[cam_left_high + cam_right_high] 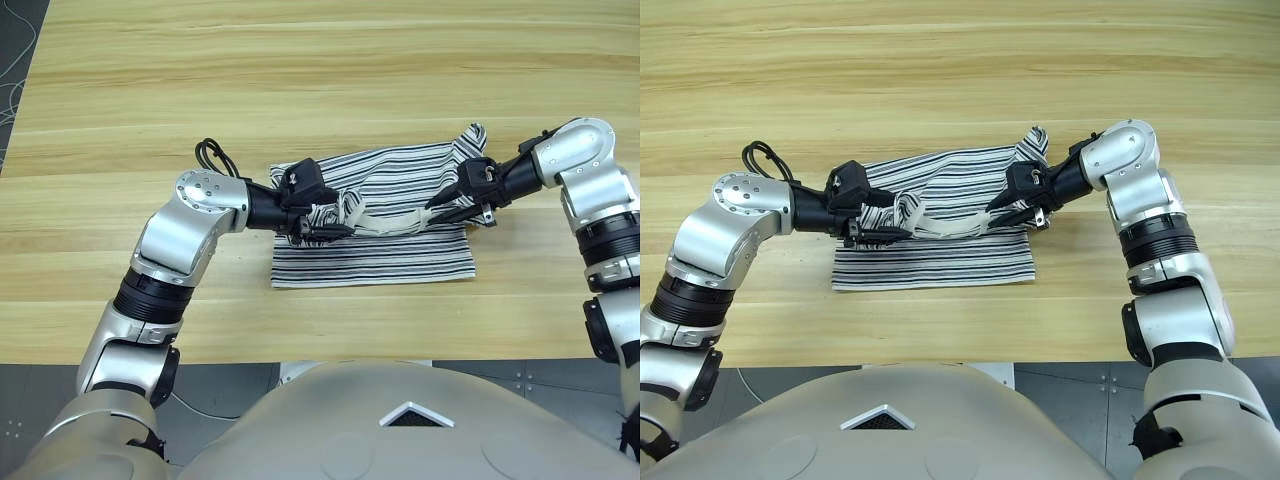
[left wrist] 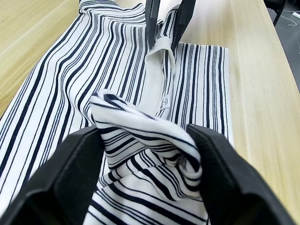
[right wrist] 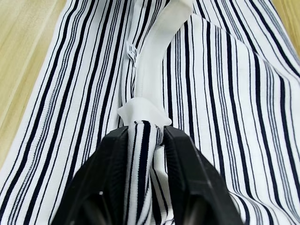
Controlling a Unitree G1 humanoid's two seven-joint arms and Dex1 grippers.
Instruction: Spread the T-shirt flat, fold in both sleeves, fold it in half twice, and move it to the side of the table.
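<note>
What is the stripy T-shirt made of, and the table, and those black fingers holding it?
T-shirt: soft knit cloth, probably cotton; it bunches and wrinkles. The table: wood or a wood-look top, smooth, pale, with grain lines. The fingers of the left gripper: matte black, probably plastic or rubber; can't tell which.

Left arm (image 1: pixel 190 230): silver rounded shells, black ribbed joint bands, round elbow cap dotted with small screws. Black cable loop (image 1: pixel 212 155) at the cap's 12 o'clock. Right arm (image 1: pixel 590 170): same silver and black. Left gripper (image 1: pixel 338 232) and right gripper (image 1: pixel 437 208): matte black, two broad tapered fingers (image 3: pixel 110 173) each.
</note>
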